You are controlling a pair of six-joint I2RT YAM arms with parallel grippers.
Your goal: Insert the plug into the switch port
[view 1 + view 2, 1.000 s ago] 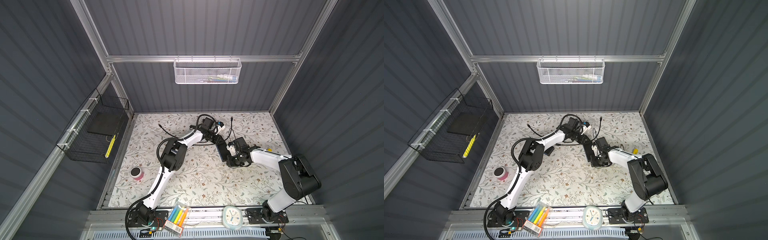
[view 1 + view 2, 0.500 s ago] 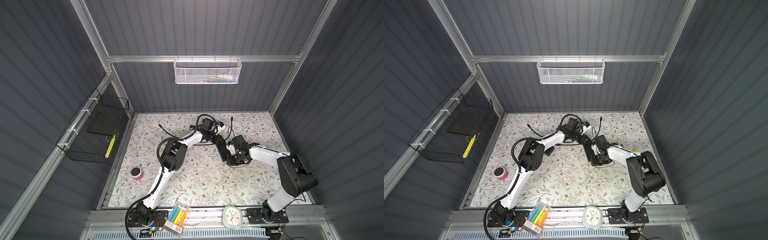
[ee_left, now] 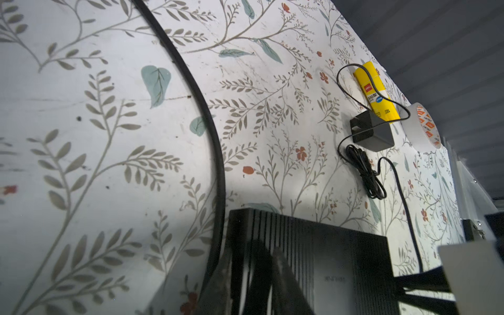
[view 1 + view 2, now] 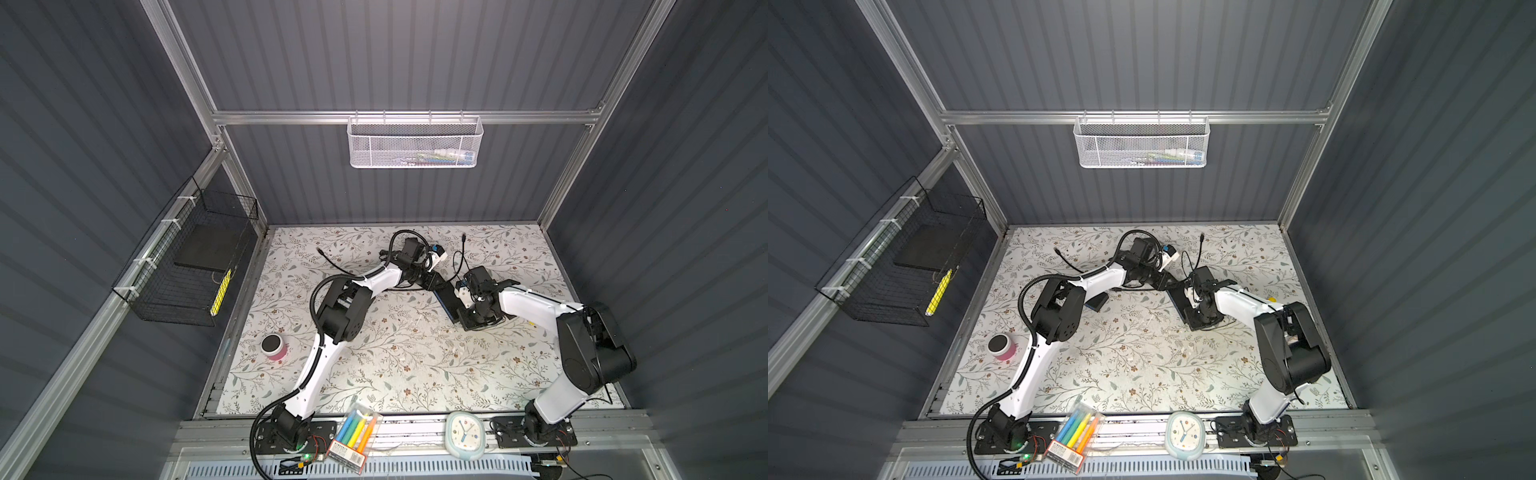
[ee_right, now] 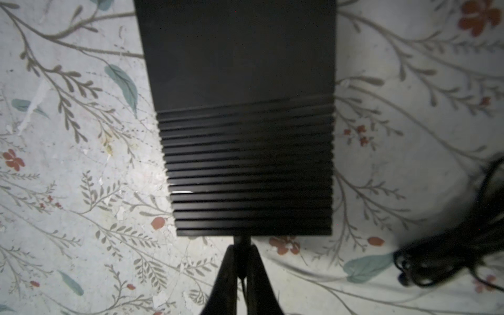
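Observation:
The switch point(image 4: 445, 297) is a flat black box with a ribbed top, lying slantwise mid-table in both top views point(image 4: 1180, 303). My left gripper point(image 4: 430, 282) is at its far end. In the left wrist view this gripper point(image 3: 251, 257) is shut on the switch point(image 3: 327, 261), one finger on each side of the ribbed end. My right gripper point(image 4: 466, 322) is at the near end. In the right wrist view it point(image 5: 242, 248) is shut on the small black plug point(image 5: 241, 241), whose tip meets the switch's point(image 5: 245, 141) near edge. The port itself is hidden.
A black power adapter point(image 3: 372, 133), a bundled cord point(image 3: 365, 174), a yellow glue stick point(image 3: 377, 92) and a tape roll point(image 3: 421, 125) lie beyond the switch. A loose black cable point(image 4: 332, 262) and a pink cylinder point(image 4: 274, 347) are on the left. A clock point(image 4: 465, 434) and markers point(image 4: 353, 436) sit on the front rail.
The right arm's elbow has shifted slightly while its gripper stayed at the switch's near end. The left arm and the switch have also moved slightly.

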